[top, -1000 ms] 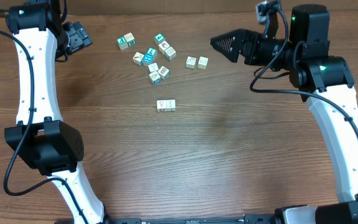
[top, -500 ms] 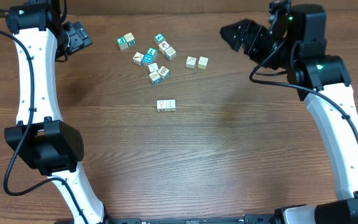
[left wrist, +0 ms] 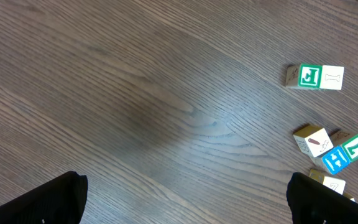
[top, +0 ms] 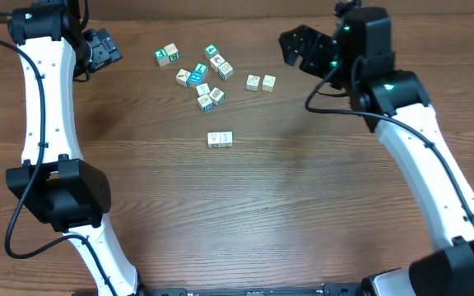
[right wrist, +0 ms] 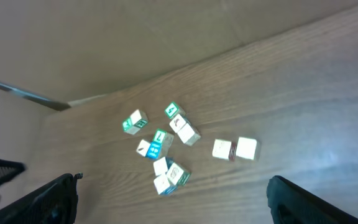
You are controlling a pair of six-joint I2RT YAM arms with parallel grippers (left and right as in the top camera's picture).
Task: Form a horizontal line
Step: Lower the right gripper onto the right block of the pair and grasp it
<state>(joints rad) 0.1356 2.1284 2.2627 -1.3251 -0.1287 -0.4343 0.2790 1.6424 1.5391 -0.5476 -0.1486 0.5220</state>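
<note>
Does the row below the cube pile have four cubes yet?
No, the row holds only two touching cubes, lying apart from the pile.

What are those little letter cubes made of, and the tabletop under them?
The touching pair of cubes and the loose cubes look like pale, unvarnished wood with printed letters: tan side faces show in the left wrist view. Painted plastic is possible. The tabletop shows matte brown wood grain, perhaps laminate.

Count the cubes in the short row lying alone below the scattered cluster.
2. The left cube and the right cube sit side by side, touching, below the cluster. Nothing covers that spot in the overhead view, so none seems hidden.
</note>
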